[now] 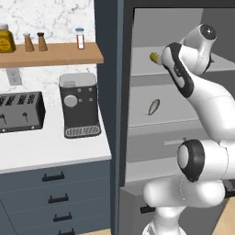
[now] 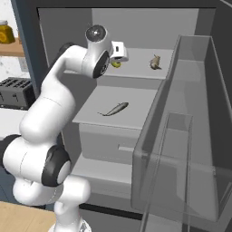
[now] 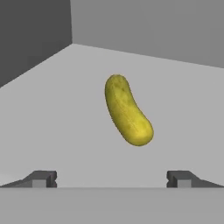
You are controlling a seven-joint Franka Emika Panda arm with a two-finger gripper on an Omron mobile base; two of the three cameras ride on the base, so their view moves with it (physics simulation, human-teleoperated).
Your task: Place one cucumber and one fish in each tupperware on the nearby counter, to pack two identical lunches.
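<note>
Ahead of open tool point(image 3: 111, 179): cucumber point(image 3: 127, 110), shelf point(image 3: 65, 131) bare around.

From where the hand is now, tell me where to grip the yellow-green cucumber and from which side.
Grip the yellow-green cucumber at its middle, across the narrow width, probably coming down from above onto the shelf. It lies flat, clear of the walls, slightly curved and slanted in the hand view, so roll the open claw to square with it.

I see a black toaster point(image 1: 20, 111) at the counter's left edge and a dark coffee machine point(image 1: 80, 105) near its right end. On the wooden shelf point(image 1: 55, 54) above stand an amber jar point(image 1: 6, 38), two brown shakers point(image 1: 35, 42) and a small red-labelled bottle point(image 1: 80, 38).
</note>
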